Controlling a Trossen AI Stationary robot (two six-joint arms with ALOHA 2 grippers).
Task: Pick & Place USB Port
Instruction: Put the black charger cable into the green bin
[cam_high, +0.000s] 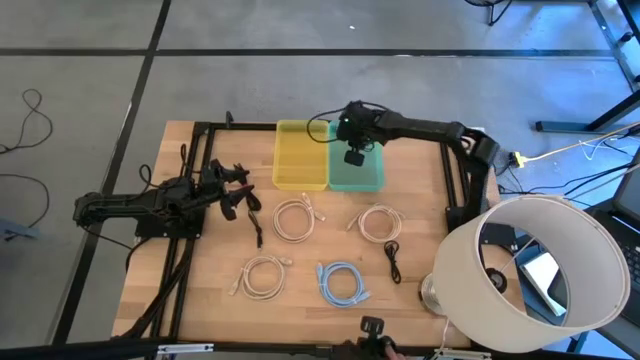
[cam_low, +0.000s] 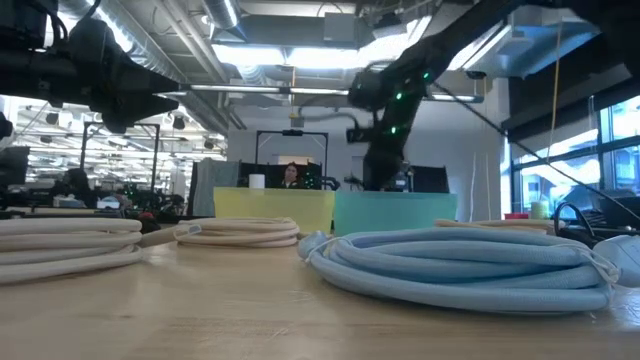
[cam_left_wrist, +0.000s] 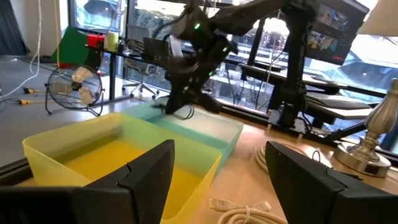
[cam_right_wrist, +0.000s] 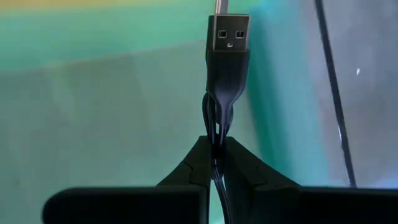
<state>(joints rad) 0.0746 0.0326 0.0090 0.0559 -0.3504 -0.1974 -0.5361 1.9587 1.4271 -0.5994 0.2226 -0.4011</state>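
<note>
A black USB cable with a USB-A plug (cam_right_wrist: 228, 34) is in my right gripper (cam_right_wrist: 215, 163), which is shut on it above the teal bin (cam_high: 368, 172). From the left wrist view that gripper (cam_left_wrist: 185, 102) hangs just over the teal bin (cam_left_wrist: 208, 127). The yellow bin (cam_high: 299, 156) stands against the teal one on its left side. My left gripper (cam_high: 235, 197) is open and waits at the table's left, holding nothing; its fingers (cam_left_wrist: 148, 174) frame the yellow bin (cam_left_wrist: 93, 152). My right gripper pinches the black cord (cam_right_wrist: 217, 134) between its two fingertips, just behind the plug's moulded body. It comes from above, pointing down into the teal bin. The plug sticks out past the fingertips, lifted clear over the bin's floor. The rest of the cord hangs between the gripper's fingers.
Coiled cables lie on the wooden table: white coils (cam_high: 293, 218), (cam_high: 377, 222), (cam_high: 263, 275), a light blue coil (cam_high: 342, 282) and a small black cable (cam_high: 392, 258). A lamp with a large white shade (cam_high: 530, 265) stands at the near right corner.
</note>
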